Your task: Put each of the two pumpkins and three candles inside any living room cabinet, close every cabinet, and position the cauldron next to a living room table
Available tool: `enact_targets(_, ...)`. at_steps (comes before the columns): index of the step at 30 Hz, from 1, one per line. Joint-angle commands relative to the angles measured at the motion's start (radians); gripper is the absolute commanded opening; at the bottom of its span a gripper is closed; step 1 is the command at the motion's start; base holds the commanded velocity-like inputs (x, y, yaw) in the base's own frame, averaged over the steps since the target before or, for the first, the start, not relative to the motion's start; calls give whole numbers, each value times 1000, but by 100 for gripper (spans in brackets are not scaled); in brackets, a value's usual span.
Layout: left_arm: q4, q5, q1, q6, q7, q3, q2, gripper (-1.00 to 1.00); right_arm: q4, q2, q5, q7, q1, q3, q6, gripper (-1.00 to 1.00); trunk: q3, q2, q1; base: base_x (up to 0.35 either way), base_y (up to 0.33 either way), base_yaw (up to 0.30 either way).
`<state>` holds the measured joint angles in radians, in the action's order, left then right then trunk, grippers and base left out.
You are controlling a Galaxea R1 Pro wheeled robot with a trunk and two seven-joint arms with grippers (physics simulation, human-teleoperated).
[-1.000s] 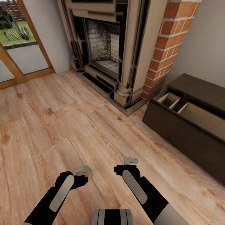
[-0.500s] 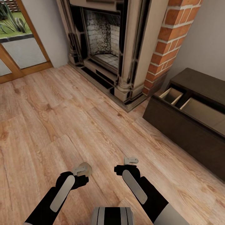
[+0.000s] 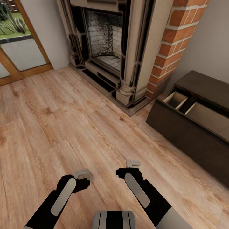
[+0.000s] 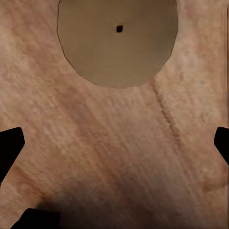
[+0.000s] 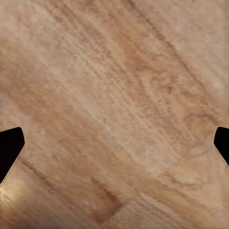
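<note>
A living room in a home: a stone-framed fireplace point(image 3: 109, 47) with a sooty firebox is built against a red-brick chimney column point(image 3: 168, 47), and warm wood-plank flooring point(image 3: 63, 127) runs across the room. A long, low dark-brown TV console point(image 3: 190, 127) with its pale-lined drawers pulled open stands along the plain wall, and a wood-framed glass door point(image 3: 19, 47) looks out onto a paved yard with plants.

Both arms extend forward from the trunk point(image 3: 113, 219), forearms low and angled inward toward each other. The left gripper point(image 3: 83, 175) is level with the right gripper point(image 3: 133, 163) and just left of it. In each wrist view the dark fingertips point(image 4: 9, 148) point(image 5: 9, 148) sit at opposite edges, jaws spread wide.
</note>
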<state>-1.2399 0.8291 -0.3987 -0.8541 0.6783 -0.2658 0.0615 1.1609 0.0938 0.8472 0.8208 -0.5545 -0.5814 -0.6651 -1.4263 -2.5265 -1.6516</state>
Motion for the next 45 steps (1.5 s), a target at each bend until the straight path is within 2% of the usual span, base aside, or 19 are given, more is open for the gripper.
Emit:
enact_targets(1,-1,10,0,0,10,-3,1,100,1,0,8,9,-1,-1,-2,100,-1,0,0,135,0,0)
enact_targets(24,-1,10,0,-1,10,-1,1,100,2,1,8,9,-1,-2,-2,100,-1,0,0,115,20,0)
enact_targets(30,-1,10,0,-1,10,-1,1,100,2,0,9,9,-1,-32,-2,100,-1,0,0,109,46,0)
enact_targets(45,-1,9,0,0,10,-1,1,100,2,0,10,9,-1,-35,-2,100,-1,0,0,52,12,0)
